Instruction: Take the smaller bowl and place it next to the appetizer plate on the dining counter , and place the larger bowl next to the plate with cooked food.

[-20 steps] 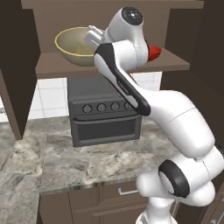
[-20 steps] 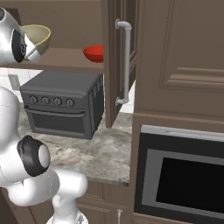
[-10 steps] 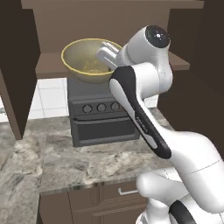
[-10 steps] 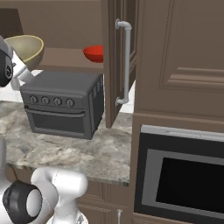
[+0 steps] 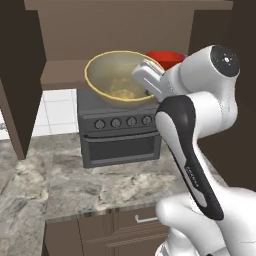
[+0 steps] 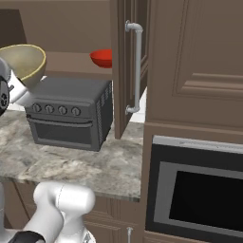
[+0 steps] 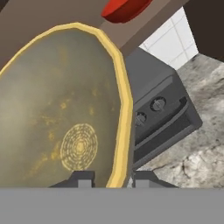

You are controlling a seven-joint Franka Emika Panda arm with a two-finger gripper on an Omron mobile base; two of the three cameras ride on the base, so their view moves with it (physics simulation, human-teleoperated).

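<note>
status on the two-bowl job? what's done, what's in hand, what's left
Done: nothing placed yet. In hand: the gripper is shut on the rim of the larger bowl, held tilted off the shelf in front of the toaster oven. Left: carry it to its plate, then fetch the smaller bowl, on the cabinet shelf.

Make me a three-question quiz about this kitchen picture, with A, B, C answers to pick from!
1. Where is the red bowl?
A. on the cabinet shelf
B. inside the toaster oven
C. on the floor

2. What colour is the larger bowl's rim?
A. blue
B. yellow-gold
C. black

3. What is the gripper doing?
A. hanging open over the counter
B. pushing a knob
C. holding the larger bowl by its rim

Answers:
1 A, it sits on the shelf above the toaster oven.
2 B, a golden edge rings it.
3 C, the jaws pinch the rim in the hand view.
</note>
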